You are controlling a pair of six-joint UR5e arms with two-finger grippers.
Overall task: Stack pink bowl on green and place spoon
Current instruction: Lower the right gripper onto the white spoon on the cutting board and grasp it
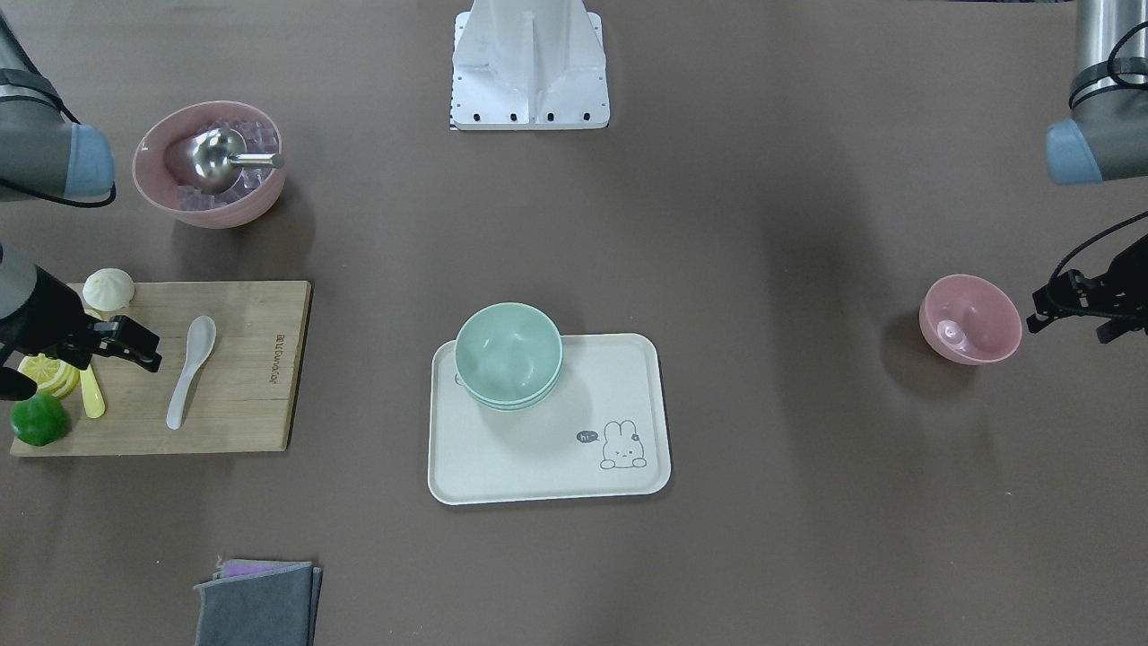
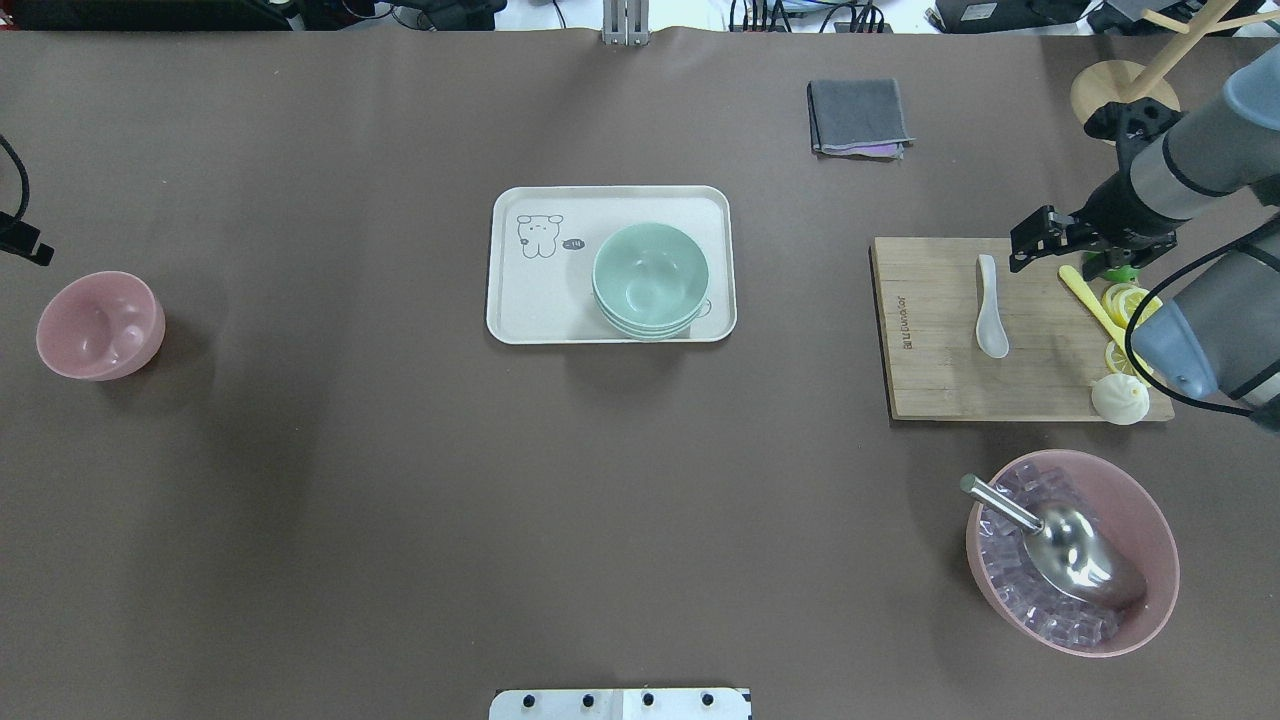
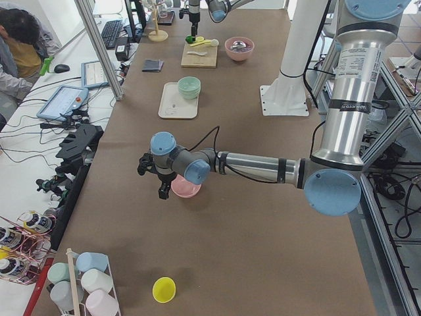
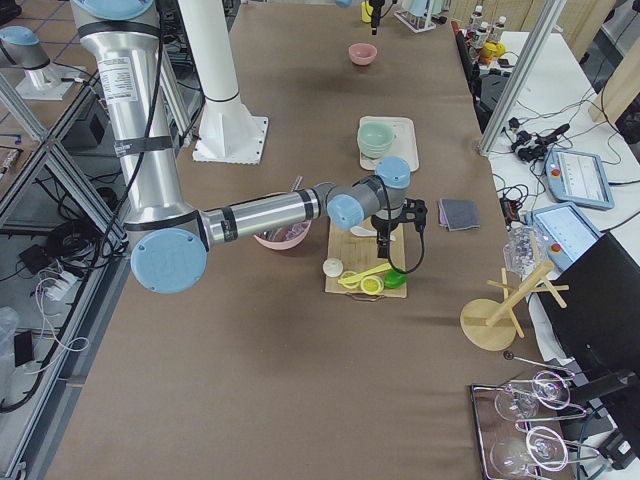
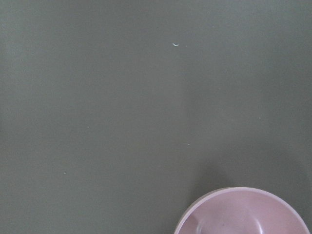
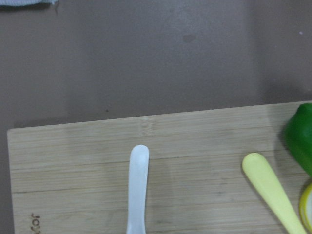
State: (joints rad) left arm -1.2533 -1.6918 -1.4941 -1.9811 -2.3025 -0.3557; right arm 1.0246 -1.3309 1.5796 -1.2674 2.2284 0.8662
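The small pink bowl [image 1: 970, 318] stands alone on the brown table on my left side; it also shows in the overhead view [image 2: 100, 325] and at the bottom edge of the left wrist view [image 5: 243, 212]. My left gripper [image 1: 1067, 330] hovers just beside it, looks open, and is empty. The mint-green bowl [image 1: 508, 354] sits at a corner of a white tray [image 1: 556, 467]. The white spoon [image 1: 190, 370] lies on a wooden cutting board [image 1: 251, 395]. My right gripper [image 1: 154, 353] hangs over the board next to the spoon's handle [image 6: 138, 185], open and empty.
A larger pink bowl [image 1: 208, 161] holds ice cubes and a steel scoop. On the board are a yellow spoon [image 1: 91, 395], lemon slices [image 1: 49, 375], a green pepper [image 1: 38, 420] and a white bun [image 1: 108, 289]. A grey cloth [image 1: 258, 603] lies nearby.
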